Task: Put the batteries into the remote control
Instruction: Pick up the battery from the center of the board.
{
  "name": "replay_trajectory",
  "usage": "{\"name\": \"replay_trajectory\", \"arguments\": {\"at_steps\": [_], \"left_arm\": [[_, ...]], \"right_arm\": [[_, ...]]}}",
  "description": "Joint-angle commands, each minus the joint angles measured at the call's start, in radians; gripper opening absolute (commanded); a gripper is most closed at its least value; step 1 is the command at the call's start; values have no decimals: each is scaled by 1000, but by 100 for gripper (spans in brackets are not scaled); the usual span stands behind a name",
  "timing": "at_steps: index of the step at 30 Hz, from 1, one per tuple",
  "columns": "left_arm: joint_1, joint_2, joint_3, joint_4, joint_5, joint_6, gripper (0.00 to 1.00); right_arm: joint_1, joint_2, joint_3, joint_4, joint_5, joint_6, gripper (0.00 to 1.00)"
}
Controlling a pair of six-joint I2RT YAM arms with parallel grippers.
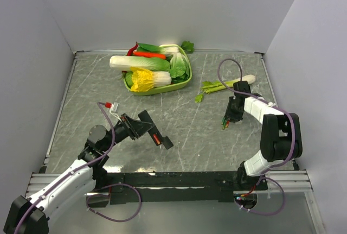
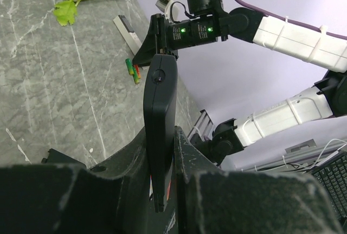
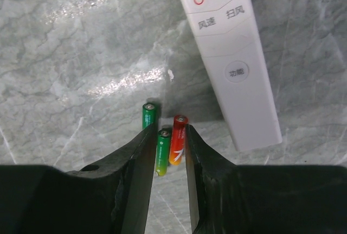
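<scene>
Left gripper [image 2: 161, 141]: clamped on the middle of the remote [image 2: 160, 93], one finger on each broad face; you hold it flat off the table [image 2: 49, 82], far end aimed at the back of the table, probably so a cell can be brought to it in the air.
Remote: slim glossy black bar with a small round dimple near its far end; a red-orange glint low between your fingers may be a cell already seated, but you cannot tell from here.
Right gripper [image 3: 167, 133]: jaws a narrow gap apart, gripping nothing; it hangs over the batteries [image 3: 162, 150] with two of them showing in the gap, lined up along their length for a pinch.
Batteries: three small cells lying side by side on the table, just beside the white device [image 3: 233, 55] and well apart from the remote; one green, one green fading to yellow, one red fading to orange; metal caps point away from your wrist.
Risk: the gap spans two cells, so closing as you stand could catch both or flick one away; centre on one first.
</scene>
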Motion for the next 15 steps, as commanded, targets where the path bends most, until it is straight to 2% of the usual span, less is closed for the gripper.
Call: {"name": "replay_trajectory", "arguments": {"at_steps": [1, 15], "left_arm": [[-2, 6, 18, 71, 19, 3, 1], [-2, 17, 30, 71, 31, 0, 1]], "right_arm": [[-14, 22, -4, 27, 39, -10, 35], [-25, 69, 14, 21, 18, -11, 30]]}}
